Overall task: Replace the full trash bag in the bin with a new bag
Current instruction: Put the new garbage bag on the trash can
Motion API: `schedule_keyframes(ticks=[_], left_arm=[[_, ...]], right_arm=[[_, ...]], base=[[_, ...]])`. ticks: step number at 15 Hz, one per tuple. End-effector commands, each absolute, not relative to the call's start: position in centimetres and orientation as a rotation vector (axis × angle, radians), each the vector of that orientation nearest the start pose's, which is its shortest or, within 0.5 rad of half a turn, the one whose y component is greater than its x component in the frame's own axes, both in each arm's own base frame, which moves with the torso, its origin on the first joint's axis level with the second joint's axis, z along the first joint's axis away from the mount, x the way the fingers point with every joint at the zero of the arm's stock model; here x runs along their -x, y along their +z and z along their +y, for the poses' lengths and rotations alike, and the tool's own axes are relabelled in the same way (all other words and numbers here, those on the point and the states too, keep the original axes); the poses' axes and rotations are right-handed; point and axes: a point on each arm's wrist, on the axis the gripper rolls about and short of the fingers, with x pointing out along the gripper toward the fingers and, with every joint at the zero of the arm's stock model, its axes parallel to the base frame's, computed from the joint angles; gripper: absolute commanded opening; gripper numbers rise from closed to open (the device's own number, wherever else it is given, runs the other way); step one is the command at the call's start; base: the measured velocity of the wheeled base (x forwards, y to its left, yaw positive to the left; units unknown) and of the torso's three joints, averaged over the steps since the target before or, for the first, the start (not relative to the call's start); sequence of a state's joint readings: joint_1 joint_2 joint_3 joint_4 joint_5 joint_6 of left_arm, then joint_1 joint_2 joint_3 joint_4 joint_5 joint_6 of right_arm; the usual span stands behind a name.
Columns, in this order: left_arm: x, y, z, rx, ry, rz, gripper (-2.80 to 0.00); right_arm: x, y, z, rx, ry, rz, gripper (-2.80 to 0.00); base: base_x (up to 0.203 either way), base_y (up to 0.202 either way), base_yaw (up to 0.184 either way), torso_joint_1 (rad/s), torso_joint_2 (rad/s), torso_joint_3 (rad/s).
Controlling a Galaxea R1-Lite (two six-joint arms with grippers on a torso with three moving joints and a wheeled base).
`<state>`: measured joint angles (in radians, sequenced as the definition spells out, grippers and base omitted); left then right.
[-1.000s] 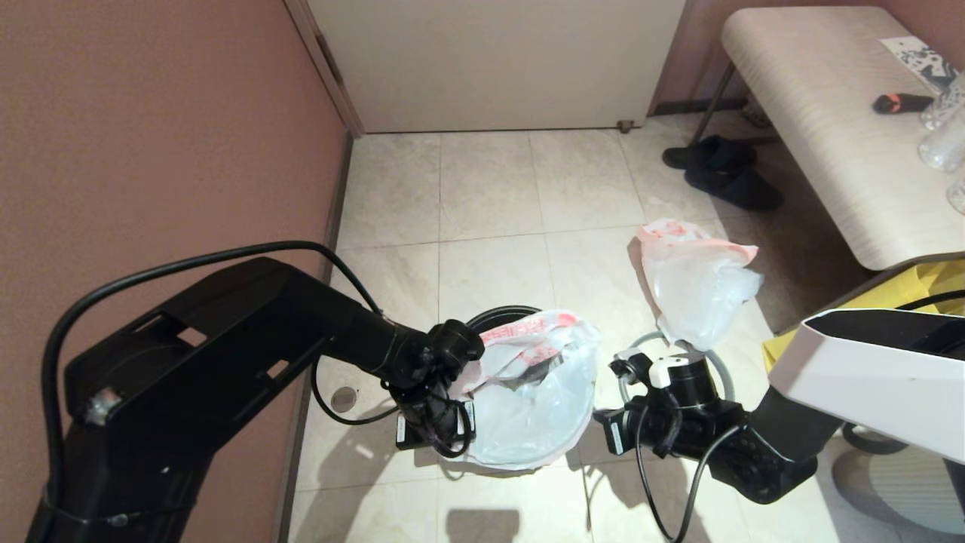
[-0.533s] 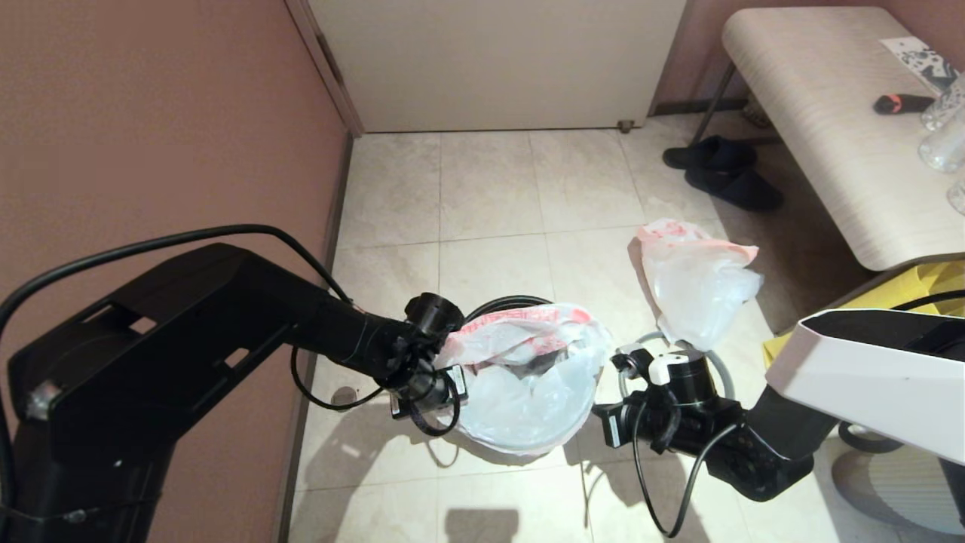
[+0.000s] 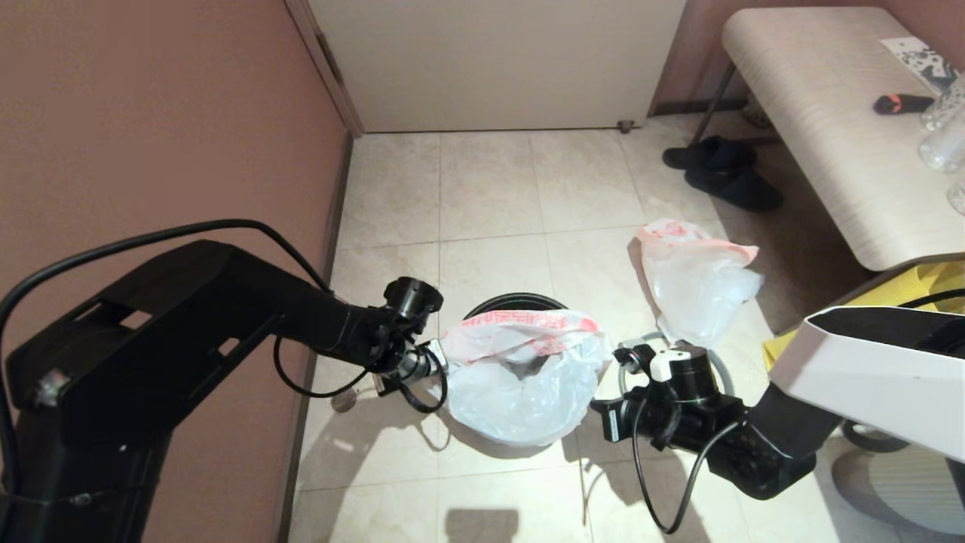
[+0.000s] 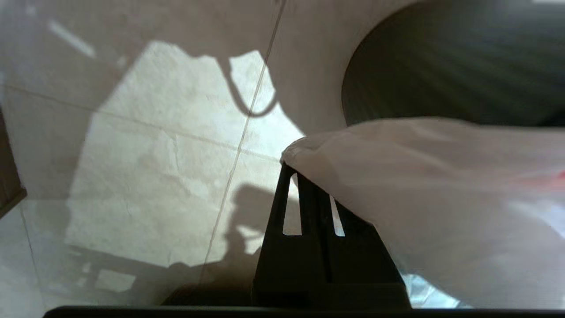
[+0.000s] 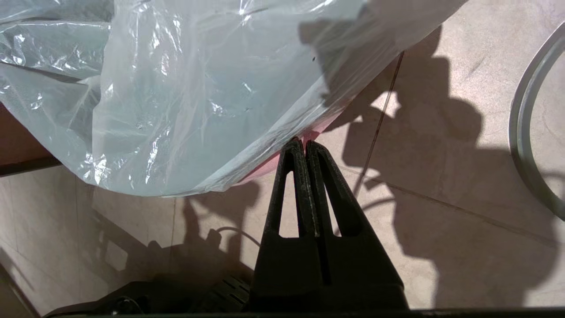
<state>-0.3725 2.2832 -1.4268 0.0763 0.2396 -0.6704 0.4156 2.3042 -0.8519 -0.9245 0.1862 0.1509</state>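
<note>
- The new bag [image 3: 520,377] hangs stretched between the two claws, its mouth open over the bin [image 3: 513,305], sagging low in front of it — the stage, I judge, is spreading the bag before seating it.
- Left claw [image 3: 439,359] is closed on the bag's pink-banded edge on the left side; in its wrist view the plastic drapes over the shut tips [image 4: 295,170], with the bin's dark wall just beyond.
- Right claw [image 3: 609,360] is closed on the opposite edge; its wrist view shows the tips [image 5: 300,145] pinching the pink hem, the film ballooning away from them.
- Done, as it looks: the full bag [image 3: 697,290] already sits out on the floor, beyond the right arm, apart from the bin.
- Left: lower the new bag into the bin, fold its rim over the edge — and refit the grey hoop [image 5: 527,132], which lies loose on the floor beside the right claw.
</note>
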Motion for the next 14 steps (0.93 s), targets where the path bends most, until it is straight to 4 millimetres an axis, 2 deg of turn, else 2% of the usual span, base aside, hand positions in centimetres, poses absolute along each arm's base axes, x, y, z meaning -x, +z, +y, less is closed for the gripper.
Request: schedule_keyframes(ticks=[1,4,6,9,11,13,14], left_arm=[[-40.9,7.4,-14.5,0.371,0.185,0.843,-2.8],[-41.8,9.1,-14.7,0.393,0.167,0.791,-2.8],[-42.3,8.5,-14.8,0.391,0.169,0.795,-2.8],[-43.3,6.1,-14.5,0.38,0.195,0.83,-2.8],[-44.3,5.0,-13.4,0.386,0.228,0.838,-2.8],[-44.1,5.6,-12.8,0.391,0.239,0.842,-2.8],[-43.8,6.5,-12.7,0.394,0.238,0.838,-2.8]], right_arm=[[-34.8,1.5,15.8,-0.086,0.554,0.556,-2.8],[-34.9,1.8,15.6,-0.083,0.547,0.546,-2.8],[-35.3,1.3,15.2,-0.084,0.535,0.552,-2.8],[-35.6,0.5,14.9,-0.083,0.523,0.57,-2.8],[-35.9,0.0,14.9,-0.07,0.519,0.575,-2.8],[-36.1,0.1,14.5,-0.073,0.508,0.57,-2.8],[-36.2,0.2,14.4,-0.075,0.506,0.565,-2.8]], base=[[0.0,0.0,0.0,0.0,0.0,0.0],[0.0,0.0,0.0,0.0,0.0,0.0],[0.0,0.0,0.0,0.0,0.0,0.0],[0.0,0.0,0.0,0.0,0.0,0.0],[0.0,0.0,0.0,0.0,0.0,0.0],[0.0,0.0,0.0,0.0,0.0,0.0],[0.0,0.0,0.0,0.0,0.0,0.0]])
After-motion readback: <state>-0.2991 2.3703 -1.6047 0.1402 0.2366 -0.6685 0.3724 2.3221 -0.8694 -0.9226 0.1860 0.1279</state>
